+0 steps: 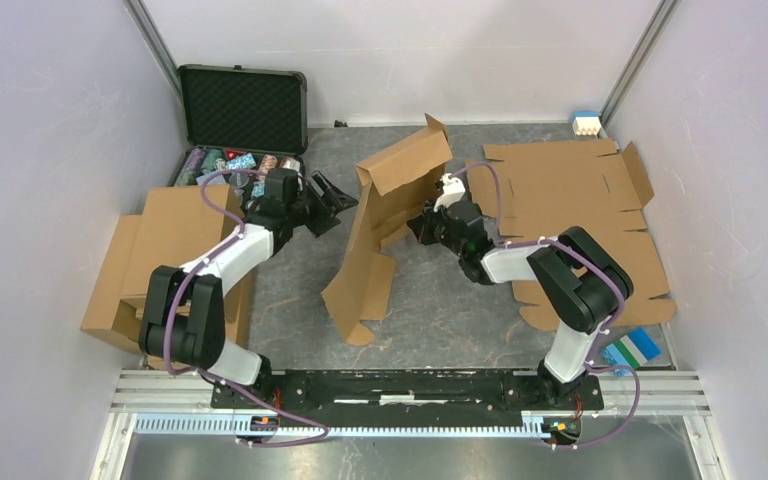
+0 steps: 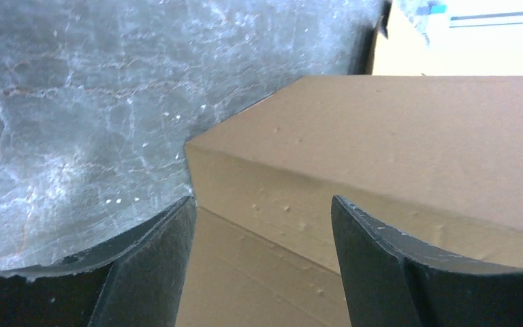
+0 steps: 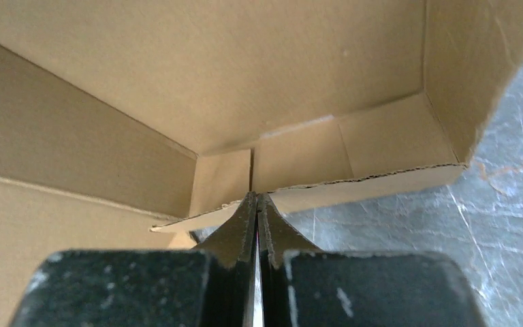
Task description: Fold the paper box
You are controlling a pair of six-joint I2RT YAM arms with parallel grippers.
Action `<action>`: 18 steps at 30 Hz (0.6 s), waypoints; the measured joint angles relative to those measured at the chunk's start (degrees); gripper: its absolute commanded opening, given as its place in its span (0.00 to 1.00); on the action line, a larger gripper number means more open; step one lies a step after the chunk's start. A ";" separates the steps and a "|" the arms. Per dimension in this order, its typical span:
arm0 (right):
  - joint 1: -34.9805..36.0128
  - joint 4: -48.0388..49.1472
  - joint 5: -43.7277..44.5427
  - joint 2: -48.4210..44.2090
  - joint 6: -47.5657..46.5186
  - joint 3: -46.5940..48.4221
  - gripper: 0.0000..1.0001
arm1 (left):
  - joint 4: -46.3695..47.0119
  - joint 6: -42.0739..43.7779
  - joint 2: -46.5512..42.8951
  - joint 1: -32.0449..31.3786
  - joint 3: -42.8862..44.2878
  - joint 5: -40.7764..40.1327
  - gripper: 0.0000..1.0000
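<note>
Nothing legible in any view: no text, labels, brands or numbers. The paper box (image 1: 390, 200) is plain brown. The striped card (image 1: 632, 350) at the worktop's (image 1: 440, 300) right edge is too small to read.

Matt brown corrugated paper box (image 1: 405, 162), smooth grey stone-look table (image 1: 440, 300), foam-lined case (image 1: 243, 108)

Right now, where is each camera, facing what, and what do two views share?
Top external: above and behind the bases, looking down at the table; both arms show, paper box standing between them.
Left wrist: on the left arm, looking past its open jaws at a cardboard corner and table.
Right wrist: on the right arm, facing into the paper box; its jaws shut at a flap edge.
Shared: paper box in top and right wrist.
</note>
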 measured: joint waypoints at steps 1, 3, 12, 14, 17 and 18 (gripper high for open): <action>-0.02 0.02 -0.15 0.52 0.11 0.74 0.06 | -0.24 0.07 0.09 0.02 0.72 -0.07 0.79; -0.02 0.26 -0.31 1.64 0.15 2.27 0.07 | -0.52 0.17 1.53 0.11 3.78 0.02 0.78; -0.46 0.22 -1.20 5.49 0.37 5.64 0.10 | 0.57 1.18 11.91 0.31 11.28 1.86 0.72; -0.61 0.15 -1.27 6.47 0.42 6.60 0.10 | 0.92 1.33 13.88 0.31 12.07 2.82 0.72; -0.74 -0.02 -1.40 7.65 0.57 7.78 0.10 | 1.42 1.84 17.29 0.31 13.97 5.38 0.71; -0.76 -0.07 -1.42 8.07 0.59 8.22 0.10 | 1.66 2.01 18.29 0.31 14.60 6.14 0.70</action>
